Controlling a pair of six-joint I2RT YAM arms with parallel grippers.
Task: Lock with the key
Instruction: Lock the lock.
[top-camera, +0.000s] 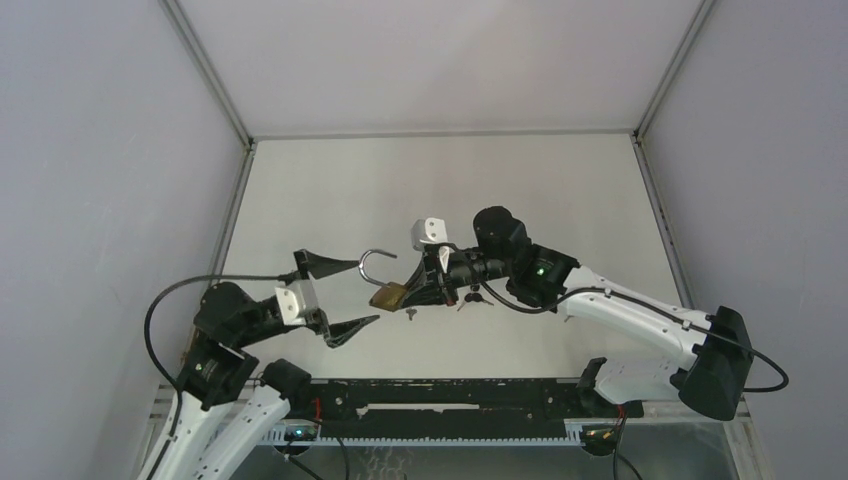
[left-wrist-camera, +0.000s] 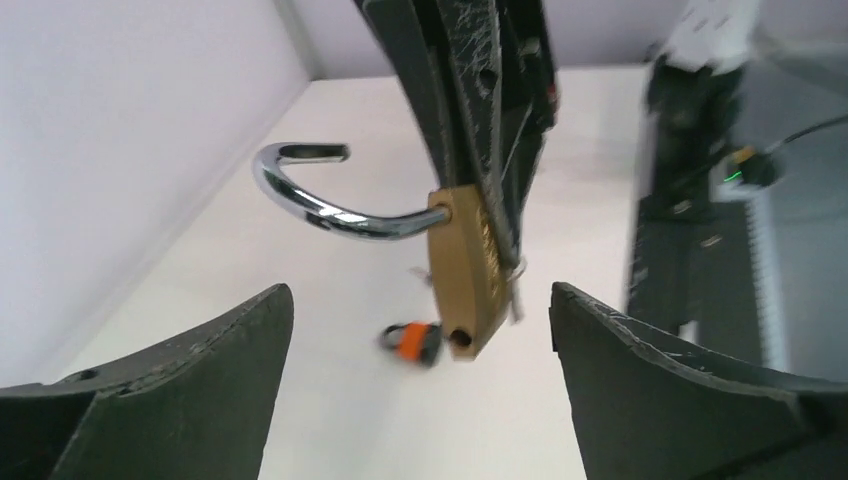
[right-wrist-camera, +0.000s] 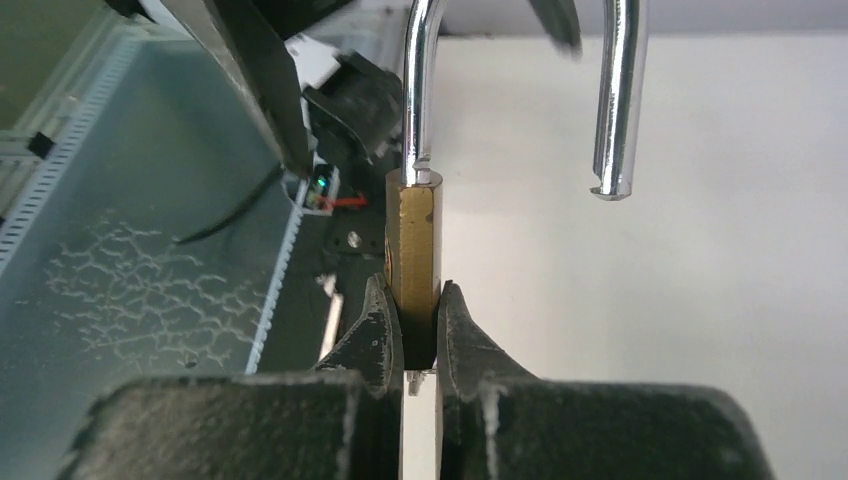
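Note:
A brass padlock (top-camera: 388, 295) with its silver shackle (top-camera: 375, 262) swung open hangs above the table. My right gripper (top-camera: 415, 290) is shut on the padlock's body (right-wrist-camera: 413, 240), one finger on each flat face. The shackle's free end (right-wrist-camera: 620, 100) is out of its hole. A small silver piece (left-wrist-camera: 515, 290), seemingly a key, sticks out at the body's far side. A key with an orange and black head (left-wrist-camera: 425, 342) lies on the table, also seen from the top (top-camera: 474, 298). My left gripper (top-camera: 368, 291) is open and empty, its fingers either side of the padlock (left-wrist-camera: 465, 270) without touching it.
The white table (top-camera: 440, 180) is walled by grey panels on three sides. A black rail (top-camera: 440, 395) with the arm bases runs along the near edge. A silver key-like piece (top-camera: 410, 312) shows just under the padlock.

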